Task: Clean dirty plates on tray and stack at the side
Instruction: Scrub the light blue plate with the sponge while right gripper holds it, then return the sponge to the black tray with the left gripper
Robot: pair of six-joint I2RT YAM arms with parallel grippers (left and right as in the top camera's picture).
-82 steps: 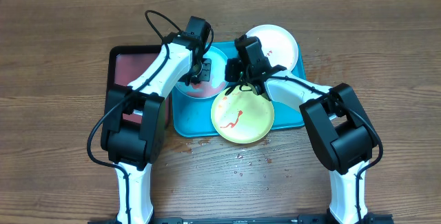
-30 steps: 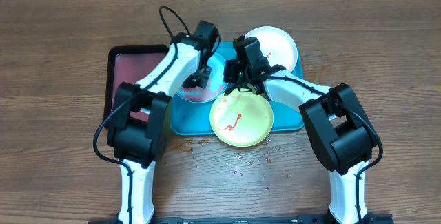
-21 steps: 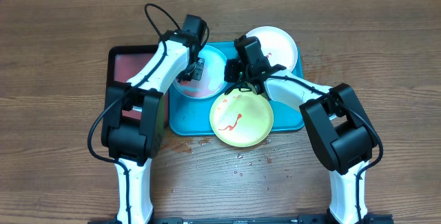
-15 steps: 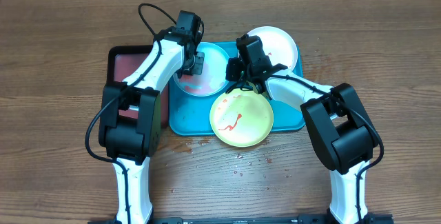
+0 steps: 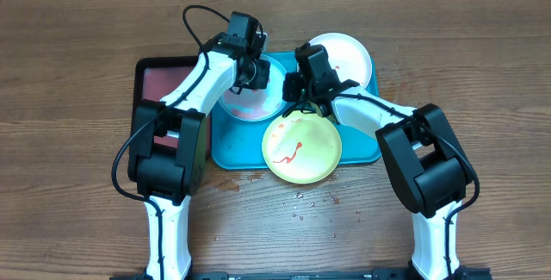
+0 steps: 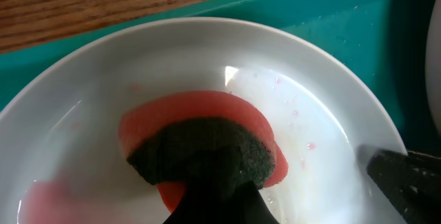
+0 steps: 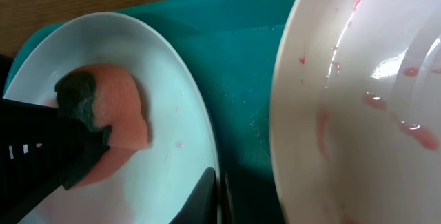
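Shifting rightward over the light blue plate in the turquoise tray, pinching a pink sponge against it with the left gripper; clamping the plate's rim between the right gripper's closed fingers.

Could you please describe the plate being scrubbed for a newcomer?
On the turquoise tray, find the end nearest the black tray. The light blue plate there has a pink sponge on it; the green plate and the white plate have none.
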